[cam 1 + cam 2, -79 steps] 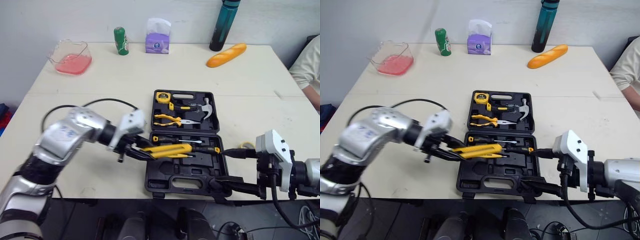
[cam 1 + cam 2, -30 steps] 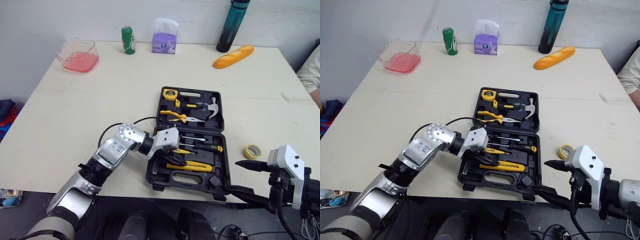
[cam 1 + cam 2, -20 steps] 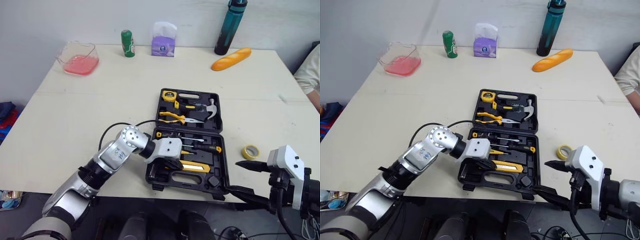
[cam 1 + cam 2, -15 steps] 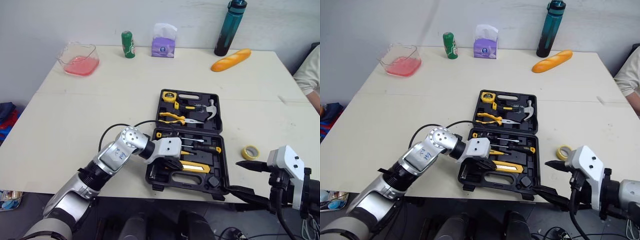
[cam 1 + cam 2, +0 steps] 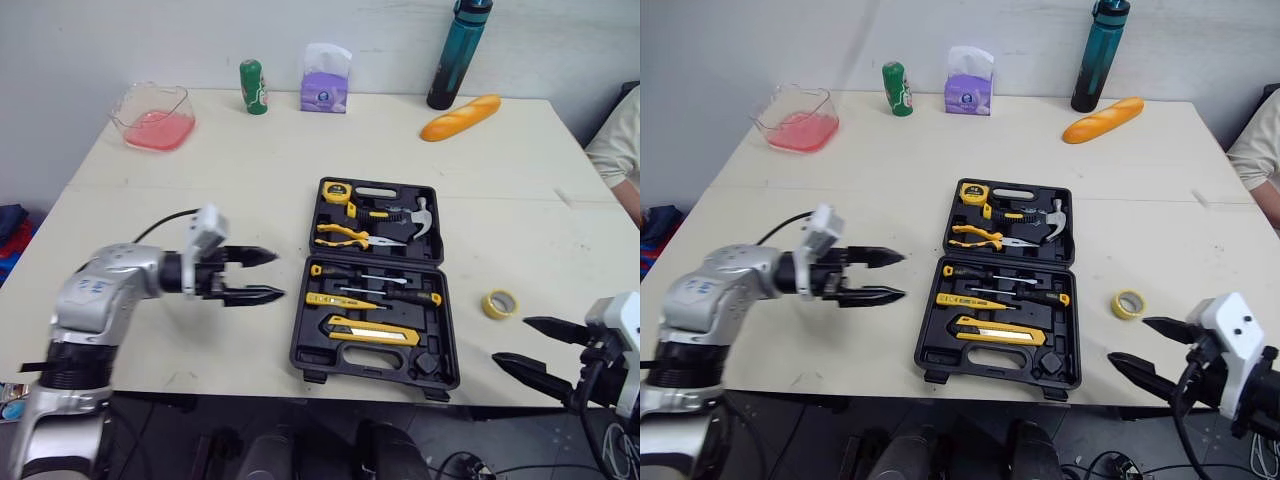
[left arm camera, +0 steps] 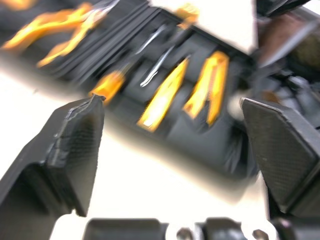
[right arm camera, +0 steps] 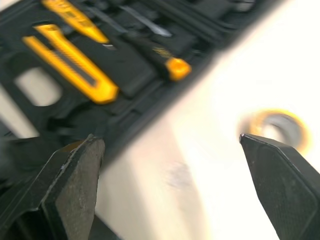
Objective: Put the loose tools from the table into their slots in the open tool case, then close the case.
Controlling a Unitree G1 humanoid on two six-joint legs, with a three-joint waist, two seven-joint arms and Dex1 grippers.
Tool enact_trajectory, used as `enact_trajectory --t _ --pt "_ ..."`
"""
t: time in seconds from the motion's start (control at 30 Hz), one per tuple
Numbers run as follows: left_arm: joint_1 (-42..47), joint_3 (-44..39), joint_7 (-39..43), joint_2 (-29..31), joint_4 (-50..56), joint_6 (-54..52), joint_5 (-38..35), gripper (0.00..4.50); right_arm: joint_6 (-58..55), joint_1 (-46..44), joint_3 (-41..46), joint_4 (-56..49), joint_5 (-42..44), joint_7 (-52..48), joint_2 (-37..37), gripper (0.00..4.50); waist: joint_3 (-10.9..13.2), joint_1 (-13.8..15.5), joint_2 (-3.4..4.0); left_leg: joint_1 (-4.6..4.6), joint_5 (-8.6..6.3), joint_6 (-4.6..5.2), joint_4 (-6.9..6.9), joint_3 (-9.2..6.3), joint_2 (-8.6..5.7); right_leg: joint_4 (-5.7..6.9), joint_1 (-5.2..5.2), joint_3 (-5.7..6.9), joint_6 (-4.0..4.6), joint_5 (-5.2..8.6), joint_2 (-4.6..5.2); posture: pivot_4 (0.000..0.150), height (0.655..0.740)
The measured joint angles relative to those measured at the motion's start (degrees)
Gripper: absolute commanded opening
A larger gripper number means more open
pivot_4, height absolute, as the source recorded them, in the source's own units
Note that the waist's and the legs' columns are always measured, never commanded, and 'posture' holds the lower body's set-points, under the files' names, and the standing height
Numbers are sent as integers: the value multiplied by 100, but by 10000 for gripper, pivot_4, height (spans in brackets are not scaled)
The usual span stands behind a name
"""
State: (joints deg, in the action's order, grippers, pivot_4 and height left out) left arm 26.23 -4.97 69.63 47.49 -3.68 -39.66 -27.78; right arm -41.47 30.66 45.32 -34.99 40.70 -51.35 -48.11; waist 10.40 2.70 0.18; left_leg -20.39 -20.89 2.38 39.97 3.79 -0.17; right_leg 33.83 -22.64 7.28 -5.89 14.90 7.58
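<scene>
The black tool case (image 5: 440, 300) lies open in the middle of the table. Its far half holds a tape measure (image 5: 331, 192), pliers (image 5: 345, 236) and a hammer (image 5: 410, 215). Its near half holds screwdrivers (image 5: 385, 295) and a yellow utility knife (image 5: 370, 331). A yellow tape roll (image 5: 499, 303) lies loose on the table, right of the case. My left gripper (image 5: 278, 275) hovers open and empty just left of the case, pointing at it. My right gripper (image 5: 512, 340) is open and empty at the table's near right edge, just short of the tape roll (image 7: 277, 131).
Along the far edge stand a pink-filled clear container (image 5: 154, 115), a green can (image 5: 249, 86), a purple tissue box (image 5: 324, 78), a teal bottle (image 5: 448, 55) and a bread loaf (image 5: 457, 117). A person's sleeve (image 5: 615, 140) shows at the right edge.
My left gripper has opened, left the yellow knife in the case's near half and drawn back to the left. My right gripper sits slightly farther right and lower.
</scene>
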Motion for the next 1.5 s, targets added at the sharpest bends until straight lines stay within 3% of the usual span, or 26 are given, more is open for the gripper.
enact_trajectory --t 0.17,0.4,0.5,0.67,0.83,0.93,1.17,1.37,1.5 --pt "-154 -537 54 647 -1070 417 146 44669 419 310 503 904 -425 -174 137 45000 6 19 5 -3 -15 6 -1 4 -2 -19 -6 -7 0 0 26 1500 7314" --pt "-517 -887 -74 771 -1579 986 301 44669 624 508 1137 1714 -635 -500 58 45000 13 -14 17 1 -33 -28 -16 11 1 -13 -21 -4 7 4 50 1500 7314" --pt "-638 -994 -98 772 -1467 1037 292 44669 602 377 1130 1794 -642 -667 -304 45000 21 -48 31 5 -35 -30 -19 19 -1 -9 -21 -7 7 4 56 1500 7314" --pt "-541 -710 19 624 71 520 -186 44669 484 -150 604 1769 -634 -1062 -1132 45000 31 -111 32 2 -32 -28 -23 17 -4 -9 -22 -5 7 4 59 1500 7314" --pt "604 228 184 55 1452 -55 -782 44669 450 -1518 -902 1891 -629 -1696 -2553 45000 53 -129 49 1 -13 -6 -6 20 -4 8 -14 -2 2 1 42 1500 7314" --pt "1003 559 145 -346 1557 -50 -808 44669 662 -2744 -2054 2234 -785 -1846 -2835 45000 56 -143 50 1 -6 -13 -5 21 4 3 -9 4 3 2 -6 1500 7314" --pt "1101 1238 242 -912 1865 332 -766 44669 885 -4770 -4615 3048 -1792 -2659 -2983 45000 68 -150 56 -16 0 -3 10 24 0 1 -16 7 0 1 -8 1500 7314" --pt "1120 1336 161 -1223 1755 579 -665 44669 1073 -5939 -5872 3623 -2828 -3015 -2488 45000 68 -129 55 -19 2 -8 15 13 1 4 -16 12 1 1 -6 1500 7314" --pt "1140 1399 93 -1357 1618 669 -557 45000 1236 -6246 -6207 3985 -3284 -3100 -2298 26765 68 -128 56 -25 3 -6 15 11 -2 1 -16 21 -1 1 -6 1500 7314"
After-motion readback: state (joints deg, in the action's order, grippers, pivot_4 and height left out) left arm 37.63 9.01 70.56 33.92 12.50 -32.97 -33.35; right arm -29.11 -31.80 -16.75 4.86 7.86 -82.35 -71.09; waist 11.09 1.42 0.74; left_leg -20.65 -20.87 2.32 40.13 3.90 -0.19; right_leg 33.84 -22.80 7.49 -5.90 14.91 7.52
